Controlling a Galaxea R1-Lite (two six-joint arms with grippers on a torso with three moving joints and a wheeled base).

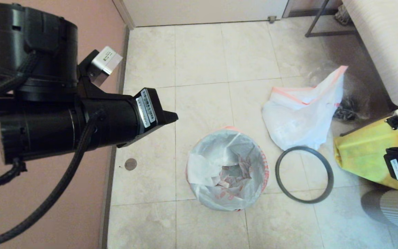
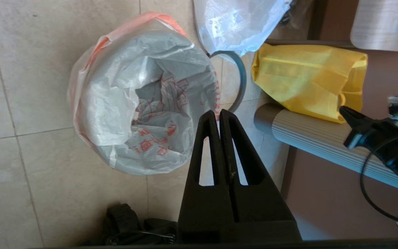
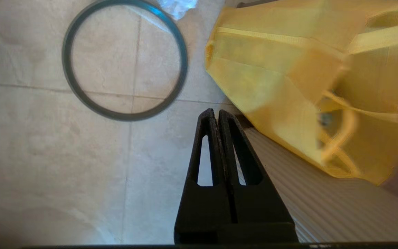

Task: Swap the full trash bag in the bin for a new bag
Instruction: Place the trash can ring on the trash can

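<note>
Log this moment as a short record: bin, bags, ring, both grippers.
bin: lined with the new bag, red print inside, hem folded over the rim
full trash bag: on the floor beyond the ring
grey ring: flat on the floor, off the bin
left gripper: shut, empty, near the bin
right gripper: shut, empty, near the yellow bag

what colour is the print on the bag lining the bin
Red, on the new bag, which has a pink-orange hem folded over the bin's top. It shows best in the left wrist view.
</note>
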